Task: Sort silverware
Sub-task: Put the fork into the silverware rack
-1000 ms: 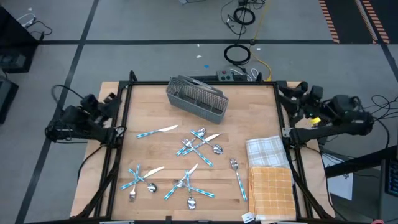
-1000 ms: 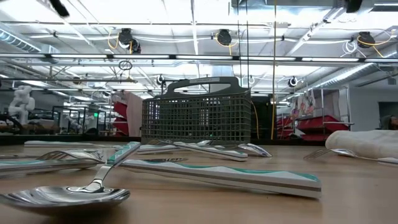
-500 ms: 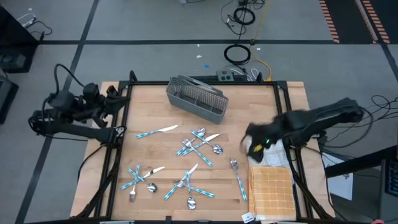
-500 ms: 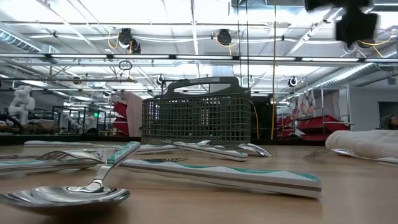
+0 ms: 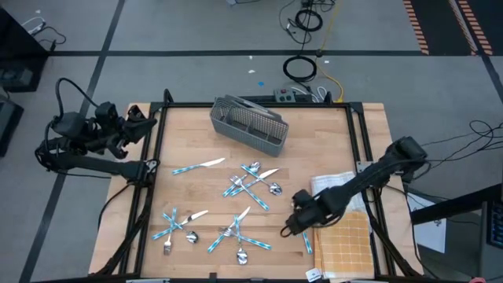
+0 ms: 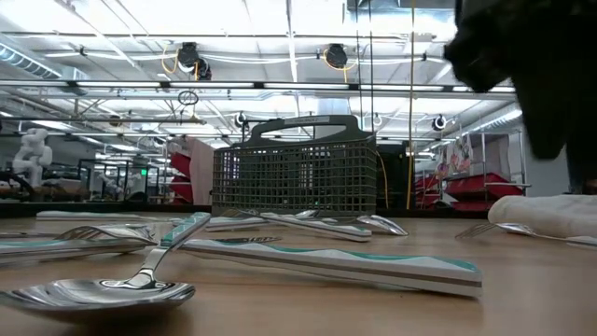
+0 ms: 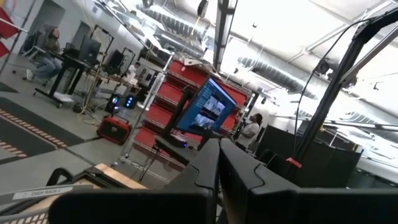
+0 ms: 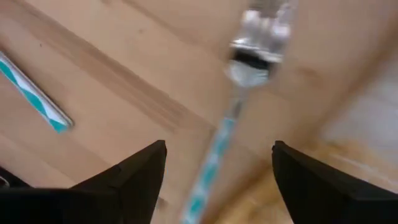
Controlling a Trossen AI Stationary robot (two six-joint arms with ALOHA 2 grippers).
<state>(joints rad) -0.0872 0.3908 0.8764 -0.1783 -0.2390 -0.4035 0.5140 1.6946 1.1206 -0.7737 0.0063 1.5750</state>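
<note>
The left tool (image 5: 144, 123) was clenched on nothing, parked off the table's (image 5: 181, 141) left edge. The silverware (image 5: 236, 206) lay scattered across the table in front of the mesh caddy (image 5: 248, 123). The right tool (image 5: 292, 224) hung spread wide over a lone fork (image 8: 249, 68) beside the folded cloths (image 5: 343, 228).

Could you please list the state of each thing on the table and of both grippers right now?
right gripper: open, over the lone fork.
lone fork: flat on the table beside the towels, not held.
left gripper: shut, off the table's left edge.
caddy: upright near the far edge.
other silverware: scattered flat.
towels: folded.
</note>
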